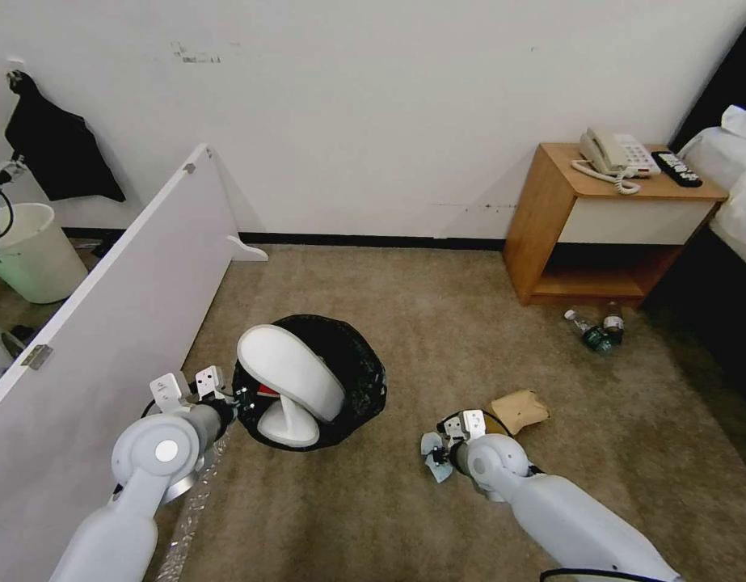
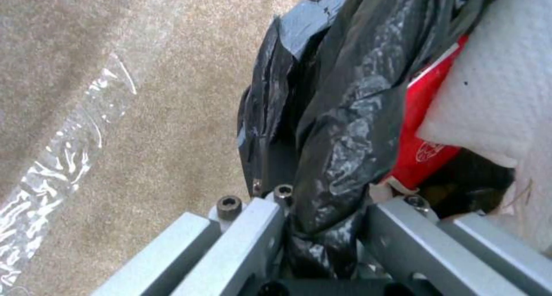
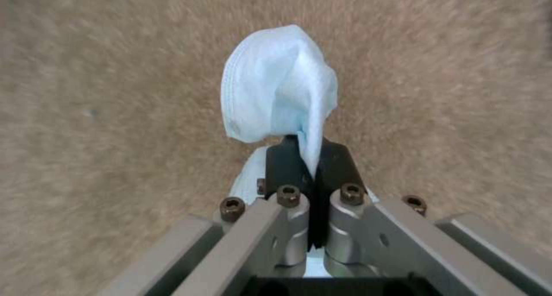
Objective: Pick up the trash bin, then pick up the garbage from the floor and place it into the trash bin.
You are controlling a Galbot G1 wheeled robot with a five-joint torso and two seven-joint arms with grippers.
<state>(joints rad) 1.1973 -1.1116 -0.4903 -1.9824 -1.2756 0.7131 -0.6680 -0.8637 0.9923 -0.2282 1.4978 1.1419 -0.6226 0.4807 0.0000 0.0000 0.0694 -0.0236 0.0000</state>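
while the trash bin [image 1: 352, 380] rim is clamped by the left end effector [image 1: 227, 396], the light-blue cloth [image 3: 276, 84], pinched in the right end effector [image 3: 313, 166] at lower centre, should be lifted clear of carpet.

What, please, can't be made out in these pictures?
- Bin floor, head view: hidden under two slippers.
- Red packet print, left wrist view: tissue and bag cover most.
- Bottles labels, head view: too small.
- Bed, head view: cut by the edge.

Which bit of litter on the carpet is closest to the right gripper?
The brown cardboard piece, lying just beyond the right gripper. The two bottles lie farther off, by the nightstand.
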